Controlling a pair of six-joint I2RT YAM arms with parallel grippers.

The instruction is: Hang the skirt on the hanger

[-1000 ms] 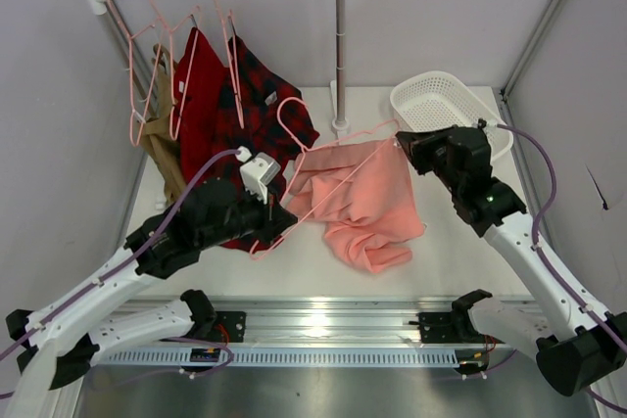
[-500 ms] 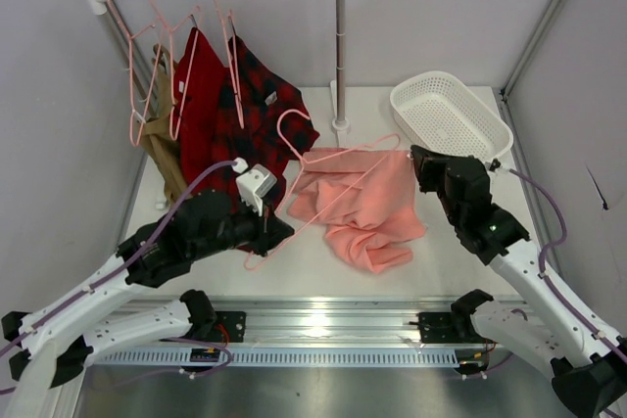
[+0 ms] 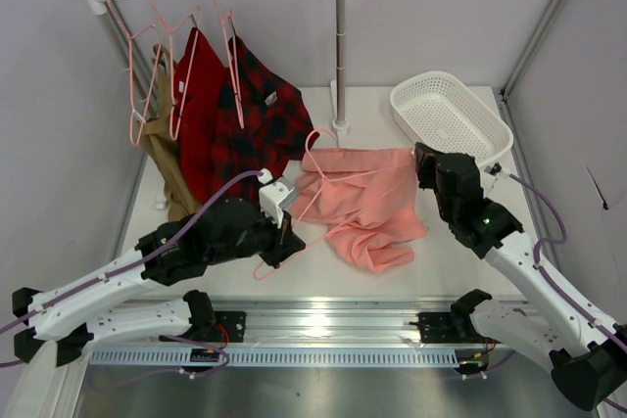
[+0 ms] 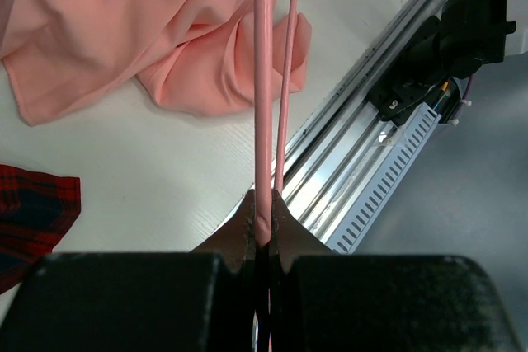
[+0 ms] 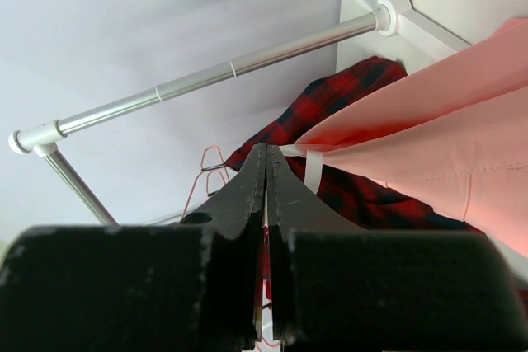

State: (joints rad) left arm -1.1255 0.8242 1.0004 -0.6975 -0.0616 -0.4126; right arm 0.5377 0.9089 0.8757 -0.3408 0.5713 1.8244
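Skirt (image 3: 377,205) is held up by its waist edge, its lower part crumpled at mid-counter (image 3: 411,273), with the hanger (image 4: 263,80) held in the air over it, left jaws pinching the hanger's wire toward the near edge, right jaws pressed together on the skirt's waist edge beside the basket (image 3: 453,116).

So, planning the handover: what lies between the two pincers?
The skirt, with the hanger wire crossing it; the top view shows it.
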